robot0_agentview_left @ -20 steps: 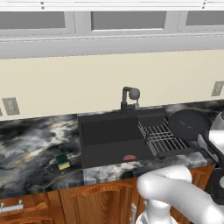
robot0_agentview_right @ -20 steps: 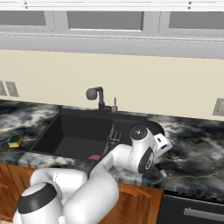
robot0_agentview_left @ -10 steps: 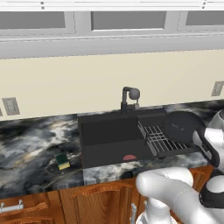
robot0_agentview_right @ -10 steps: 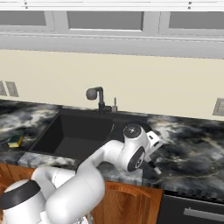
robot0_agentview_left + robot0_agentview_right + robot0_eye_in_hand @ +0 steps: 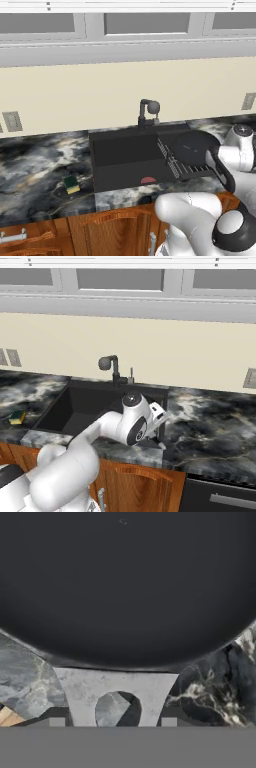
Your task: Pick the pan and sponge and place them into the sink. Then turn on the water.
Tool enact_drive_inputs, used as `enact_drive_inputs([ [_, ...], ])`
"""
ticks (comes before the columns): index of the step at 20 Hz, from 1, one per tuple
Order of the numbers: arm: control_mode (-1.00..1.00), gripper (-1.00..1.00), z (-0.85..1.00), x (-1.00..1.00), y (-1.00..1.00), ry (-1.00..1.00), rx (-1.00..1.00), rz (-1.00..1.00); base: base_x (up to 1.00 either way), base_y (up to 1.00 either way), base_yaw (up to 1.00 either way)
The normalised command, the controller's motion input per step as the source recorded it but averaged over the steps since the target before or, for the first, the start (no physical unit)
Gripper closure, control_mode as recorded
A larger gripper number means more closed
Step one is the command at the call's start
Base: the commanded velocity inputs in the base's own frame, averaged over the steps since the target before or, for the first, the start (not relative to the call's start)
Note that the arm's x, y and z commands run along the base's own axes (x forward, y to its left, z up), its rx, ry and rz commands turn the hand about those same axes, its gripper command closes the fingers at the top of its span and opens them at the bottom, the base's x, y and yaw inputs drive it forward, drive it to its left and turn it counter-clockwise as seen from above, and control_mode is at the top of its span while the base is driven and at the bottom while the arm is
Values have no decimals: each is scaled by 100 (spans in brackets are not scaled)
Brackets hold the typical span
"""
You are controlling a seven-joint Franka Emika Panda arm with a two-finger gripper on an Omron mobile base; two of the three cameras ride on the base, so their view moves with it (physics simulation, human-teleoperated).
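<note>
Hand view: the round black frying pan fills the upper frame, its grey handle bracket running down to the tool, whose jaws stand wide apart at its sides, apparently clamping it. In the left base view the pan sits centre right over the wire rack, handle pointing lower right, beside the black rectangular sink; the yellow-green sponge lies lower left on the marbled worktop.

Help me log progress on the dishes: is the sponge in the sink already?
No: in the left base view the sponge lies on the marble counter left of the sink, outside the basin.
</note>
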Motion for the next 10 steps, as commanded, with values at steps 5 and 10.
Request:
enact_drive_inputs([
  [5, -100, 100, 0, 0, 62, 0, -2, 0, 0, 0, 0],
  [10, -100, 100, 0, 0, 56, 0, -7, 2, 0, 0, 0],
])
